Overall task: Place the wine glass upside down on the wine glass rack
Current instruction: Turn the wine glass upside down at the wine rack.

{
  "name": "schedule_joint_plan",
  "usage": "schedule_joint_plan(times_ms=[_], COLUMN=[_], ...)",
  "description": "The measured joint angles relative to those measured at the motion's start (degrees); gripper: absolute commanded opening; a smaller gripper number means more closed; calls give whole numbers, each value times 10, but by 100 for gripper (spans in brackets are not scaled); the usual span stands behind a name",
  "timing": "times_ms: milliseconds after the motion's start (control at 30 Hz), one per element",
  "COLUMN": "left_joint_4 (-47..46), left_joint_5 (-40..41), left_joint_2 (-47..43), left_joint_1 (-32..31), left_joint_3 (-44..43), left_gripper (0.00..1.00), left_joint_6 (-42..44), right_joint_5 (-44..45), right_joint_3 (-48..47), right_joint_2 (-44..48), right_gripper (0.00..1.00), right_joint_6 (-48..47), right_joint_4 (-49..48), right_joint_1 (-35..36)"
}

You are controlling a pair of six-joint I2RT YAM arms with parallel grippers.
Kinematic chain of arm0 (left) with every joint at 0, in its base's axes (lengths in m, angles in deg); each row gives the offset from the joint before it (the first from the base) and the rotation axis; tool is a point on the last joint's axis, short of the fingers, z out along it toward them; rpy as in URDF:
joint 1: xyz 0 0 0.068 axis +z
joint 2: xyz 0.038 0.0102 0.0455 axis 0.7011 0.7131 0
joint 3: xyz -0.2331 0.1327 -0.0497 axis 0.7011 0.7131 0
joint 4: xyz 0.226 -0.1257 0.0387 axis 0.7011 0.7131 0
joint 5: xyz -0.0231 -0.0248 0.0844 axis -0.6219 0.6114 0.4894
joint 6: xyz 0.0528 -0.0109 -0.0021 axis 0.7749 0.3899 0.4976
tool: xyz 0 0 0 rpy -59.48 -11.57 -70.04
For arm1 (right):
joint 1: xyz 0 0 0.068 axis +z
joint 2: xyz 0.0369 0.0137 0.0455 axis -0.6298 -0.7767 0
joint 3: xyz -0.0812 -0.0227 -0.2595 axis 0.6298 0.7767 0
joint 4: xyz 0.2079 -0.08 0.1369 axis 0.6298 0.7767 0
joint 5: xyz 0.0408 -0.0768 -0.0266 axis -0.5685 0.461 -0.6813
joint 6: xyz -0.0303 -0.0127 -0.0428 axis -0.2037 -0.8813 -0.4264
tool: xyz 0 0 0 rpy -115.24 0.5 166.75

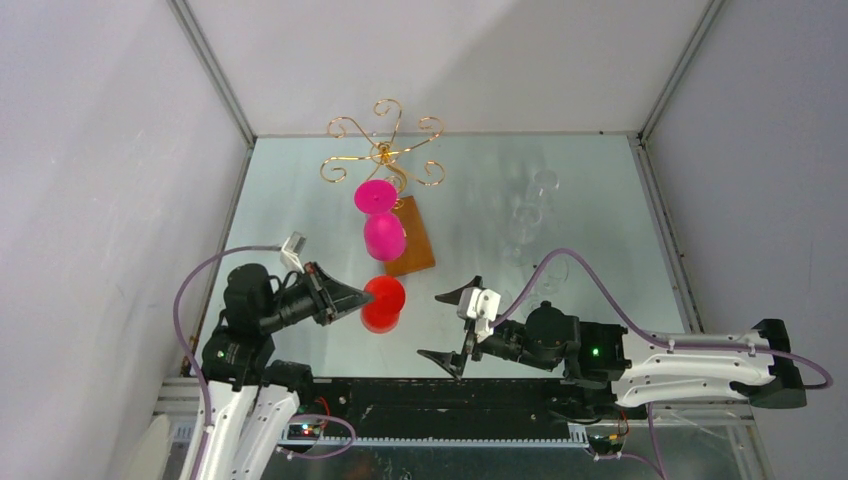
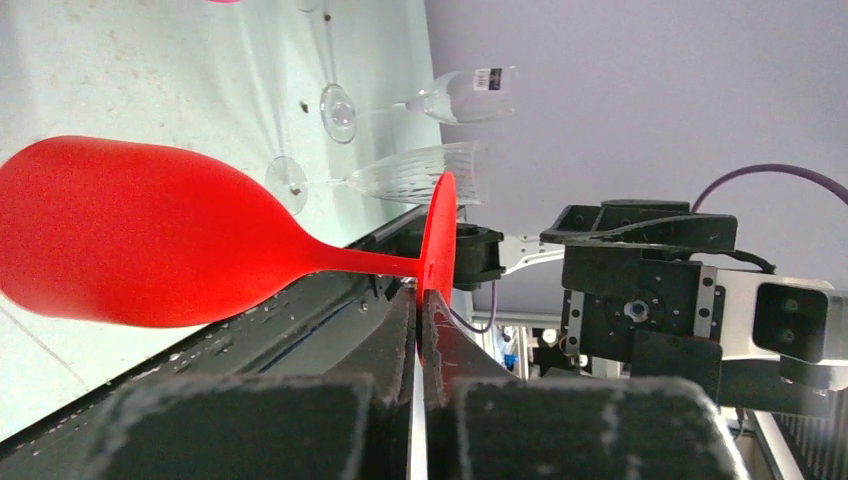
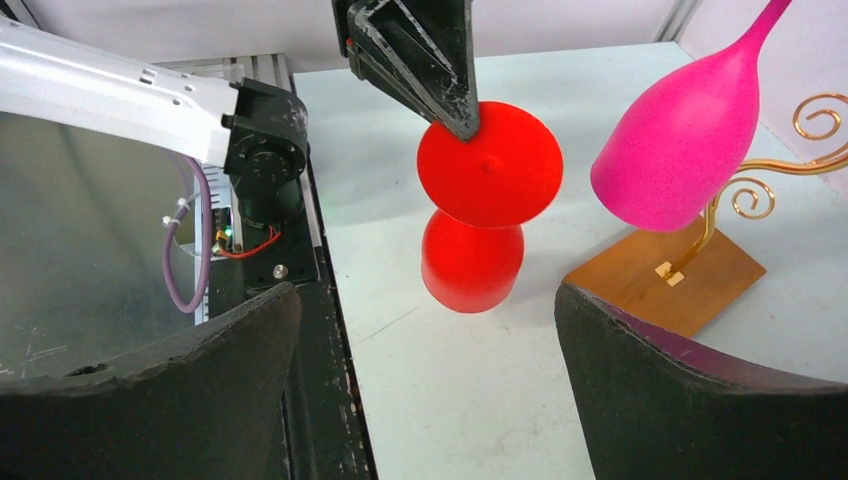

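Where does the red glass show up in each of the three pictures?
Top view: red glass low, left of centre, at the left arm's tip.
Left wrist view: red glass fills the left side, lying sideways.
Right wrist view: red glass upper centre, its foot facing the camera.
Shared landmark: the left claw pinching the glass's foot, seen in all three.

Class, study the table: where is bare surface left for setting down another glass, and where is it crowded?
Bare: the table's left strip, between the wall and the rack; also the far right, beyond the clear glasses. Crowded: the centre, around the pink glass, red glass and rack base.
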Motion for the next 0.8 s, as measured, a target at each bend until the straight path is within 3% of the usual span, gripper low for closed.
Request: schedule_joint_plan(times_ms=[400, 800], left_joint_4=[57, 81], left_joint_5=[27, 90], left_joint_2=[-25, -18], left_joint_1=[59, 73], left_joint_3=[-13, -148], left_gripper=[0, 0], left_joint_6=[22, 30], right_joint_5=[26, 47], right_joint_3=[2, 44], right_joint_2=[42, 90], right_gripper=[100, 100], right_joint_6=[16, 24], right_joint_4=[39, 37], right_joint_1=[0, 0])
